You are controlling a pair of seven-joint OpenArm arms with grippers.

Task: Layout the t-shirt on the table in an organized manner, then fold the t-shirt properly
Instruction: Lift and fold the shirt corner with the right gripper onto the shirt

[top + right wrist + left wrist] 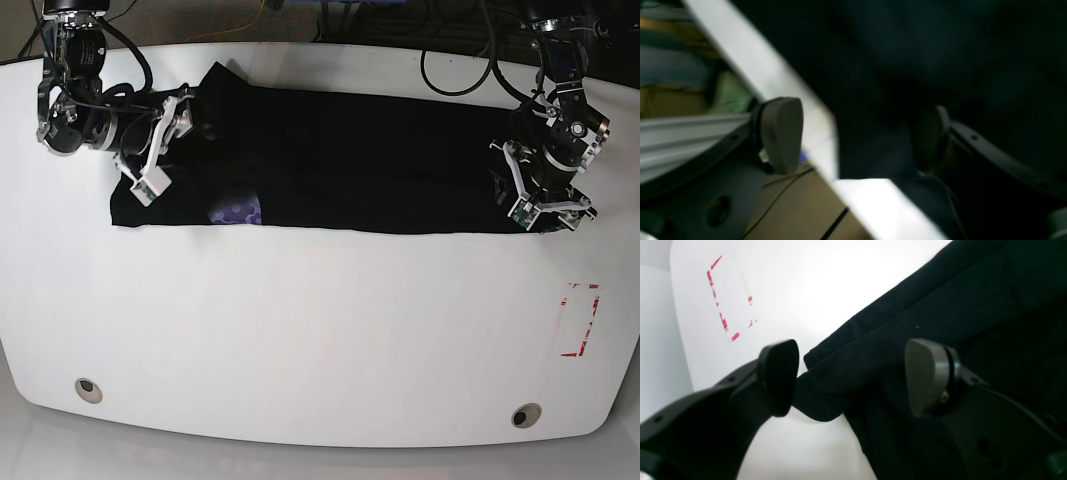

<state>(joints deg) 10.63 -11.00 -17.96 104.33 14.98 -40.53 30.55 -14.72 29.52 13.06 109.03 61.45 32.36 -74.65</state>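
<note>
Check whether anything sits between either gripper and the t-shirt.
Nothing visible does. The left gripper stands open right over a folded corner of the t-shirt, and the right gripper is open over its other end, at the edge of the table.

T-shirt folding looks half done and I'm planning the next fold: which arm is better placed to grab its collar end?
Probably the right gripper: it hovers open over the t-shirt's end with the purple patch; the left gripper sits at the opposite end.

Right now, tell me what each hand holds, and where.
Nothing. The left hand and right hand are both open, straddling edges of the t-shirt without gripping.
</note>
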